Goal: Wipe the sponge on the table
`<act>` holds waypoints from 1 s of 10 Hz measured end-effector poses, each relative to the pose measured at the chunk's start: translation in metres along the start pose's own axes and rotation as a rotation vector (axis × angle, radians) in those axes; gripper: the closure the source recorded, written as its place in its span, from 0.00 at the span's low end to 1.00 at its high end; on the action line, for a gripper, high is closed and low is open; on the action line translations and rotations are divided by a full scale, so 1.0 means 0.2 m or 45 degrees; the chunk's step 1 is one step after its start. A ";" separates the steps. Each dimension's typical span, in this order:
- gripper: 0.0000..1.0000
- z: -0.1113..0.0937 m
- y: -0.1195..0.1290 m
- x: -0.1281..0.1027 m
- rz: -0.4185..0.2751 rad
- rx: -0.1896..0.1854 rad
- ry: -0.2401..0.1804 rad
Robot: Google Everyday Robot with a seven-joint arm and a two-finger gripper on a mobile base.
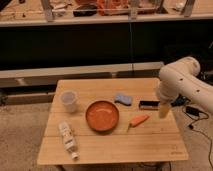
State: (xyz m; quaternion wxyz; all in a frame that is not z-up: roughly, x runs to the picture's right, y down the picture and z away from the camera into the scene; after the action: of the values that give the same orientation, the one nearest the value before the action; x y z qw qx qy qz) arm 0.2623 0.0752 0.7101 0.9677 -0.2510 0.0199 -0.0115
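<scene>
The light-blue sponge (123, 99) lies on the wooden slatted table (115, 146), just right of centre toward the back edge. My gripper (164, 110) hangs pointing down from the white arm at the table's right edge. It is to the right of the sponge, close beside a black bar. It is open and holds nothing.
An orange bowl (102, 116) sits mid-table, with a carrot (138, 120) to its right and the black flat bar (148, 104) beyond that. A clear cup (69, 101) stands at the left and a small bottle (67, 139) lies front left. Behind runs a long grey shelf (75, 70).
</scene>
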 end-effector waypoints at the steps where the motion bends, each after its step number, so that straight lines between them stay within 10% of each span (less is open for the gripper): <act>1: 0.20 0.01 -0.04 -0.01 -0.013 0.016 0.010; 10: 0.20 0.10 -0.22 -0.24 -0.187 0.091 -0.007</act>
State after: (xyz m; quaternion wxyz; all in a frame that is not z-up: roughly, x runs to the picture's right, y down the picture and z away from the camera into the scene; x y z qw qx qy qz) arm 0.2154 0.0481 0.7498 0.9726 -0.2173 -0.0015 -0.0824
